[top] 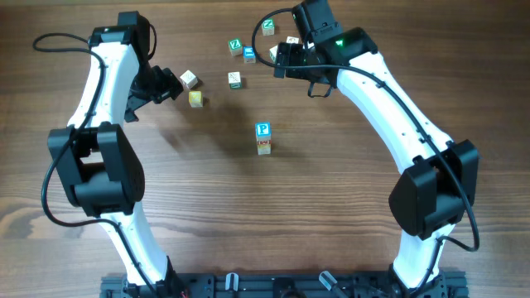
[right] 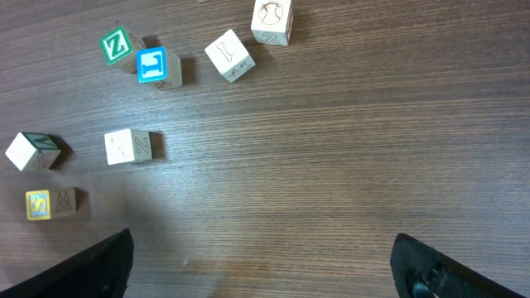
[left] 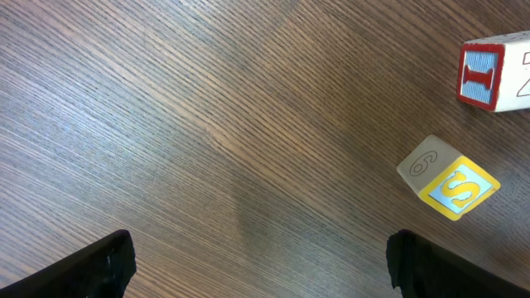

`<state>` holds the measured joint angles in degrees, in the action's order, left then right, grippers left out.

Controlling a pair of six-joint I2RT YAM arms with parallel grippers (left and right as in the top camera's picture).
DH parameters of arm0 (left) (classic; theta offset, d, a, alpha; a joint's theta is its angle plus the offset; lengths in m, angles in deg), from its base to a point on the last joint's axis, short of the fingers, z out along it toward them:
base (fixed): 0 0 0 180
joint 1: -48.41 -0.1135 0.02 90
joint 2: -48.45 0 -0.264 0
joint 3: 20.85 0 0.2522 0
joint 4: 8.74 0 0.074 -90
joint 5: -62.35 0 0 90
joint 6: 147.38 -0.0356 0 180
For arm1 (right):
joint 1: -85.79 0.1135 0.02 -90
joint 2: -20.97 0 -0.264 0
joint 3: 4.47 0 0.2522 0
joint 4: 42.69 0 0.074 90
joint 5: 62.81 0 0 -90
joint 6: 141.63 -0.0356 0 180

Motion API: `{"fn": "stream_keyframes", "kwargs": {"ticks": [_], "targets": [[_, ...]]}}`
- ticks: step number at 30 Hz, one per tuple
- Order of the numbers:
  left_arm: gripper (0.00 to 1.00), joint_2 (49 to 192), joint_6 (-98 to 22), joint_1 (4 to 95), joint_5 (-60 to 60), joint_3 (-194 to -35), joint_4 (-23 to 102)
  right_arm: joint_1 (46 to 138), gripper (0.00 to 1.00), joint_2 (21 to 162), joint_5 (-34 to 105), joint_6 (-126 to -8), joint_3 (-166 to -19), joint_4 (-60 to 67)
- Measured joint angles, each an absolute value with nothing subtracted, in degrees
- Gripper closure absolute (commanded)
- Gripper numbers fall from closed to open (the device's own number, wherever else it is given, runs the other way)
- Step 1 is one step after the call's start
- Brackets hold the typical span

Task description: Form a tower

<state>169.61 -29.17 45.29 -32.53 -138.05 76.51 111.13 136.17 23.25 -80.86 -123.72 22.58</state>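
— Well, where's the narrow stack of small wooden letter cubes (top: 263,139), blue "P" on top?
— Mid wooden table (top: 248,215), well apart from both. The left pincer (top: 170,85) and right pincer (top: 281,60) gape wide, holding nothing.

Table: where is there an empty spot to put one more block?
The big bare stretch of table on the robot's side of the tower, between the left arm and right arm, is free. So is the wood between tower and right arm. Crowded: the far side, where loose cubes cluster.
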Motion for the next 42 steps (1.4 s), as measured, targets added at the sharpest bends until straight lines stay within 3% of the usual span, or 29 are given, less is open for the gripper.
{"fn": "stream_keyframes", "kwargs": {"ticks": [18,27,34,37,42], "targets": [[0.00,168.0,-29.2,47.8,-32.6,-137.8,76.4,111.1,0.00,136.2,23.2,-80.9,-123.7,22.5],[0.00,134.6,-29.7,49.7,-32.8,-137.6,76.4,111.1,0.00,136.2,23.2,-80.9,-123.7,22.4],[0.00,125.4,-30.5,49.7,-33.8,-137.6,74.7,111.1,0.00,136.2,23.2,-80.9,-123.7,22.4],[0.00,122.2,-30.7,49.7,-33.8,-135.7,67.2,111.1,0.00,136.2,23.2,-80.9,-123.7,22.3],[0.00,115.0,-35.8,49.5,-30.7,-120.8,42.3,111.1,0.00,136.2,23.2,-80.9,-123.7,22.2]]}}
